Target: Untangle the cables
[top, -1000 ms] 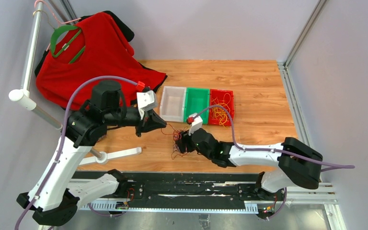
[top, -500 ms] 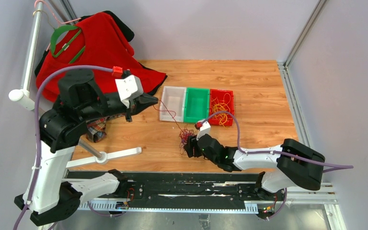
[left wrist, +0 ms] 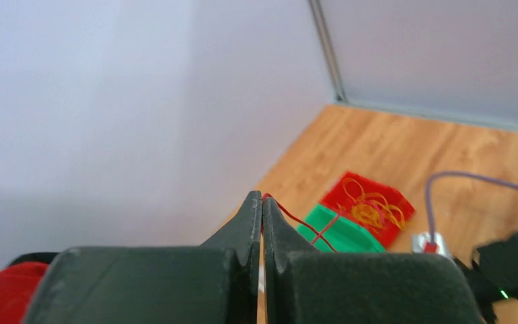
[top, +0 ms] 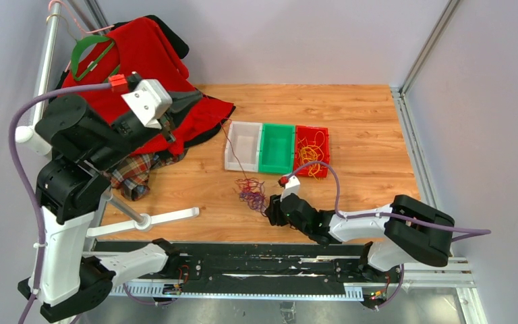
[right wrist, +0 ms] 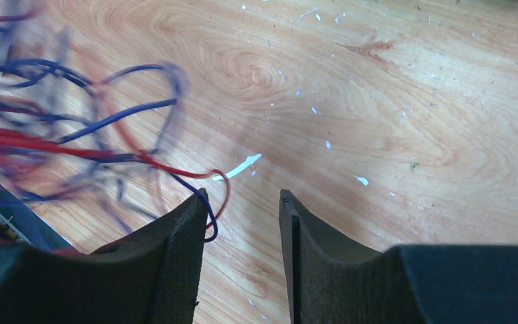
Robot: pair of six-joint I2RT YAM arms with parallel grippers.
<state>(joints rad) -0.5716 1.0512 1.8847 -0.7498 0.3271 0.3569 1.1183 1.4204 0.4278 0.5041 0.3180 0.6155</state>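
The desk is seen as smooth wood with a clear grain, flecked with small white marks. The cables are sheathed in a smooth coating. The pads of the right tool are covered with a matt black, finely ribbed texture. The three bins are made of smooth plastic, and the red shirt of matt cloth

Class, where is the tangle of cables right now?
Top view: the tangle hangs above the table, near side of the white bin, just left of the right hand.
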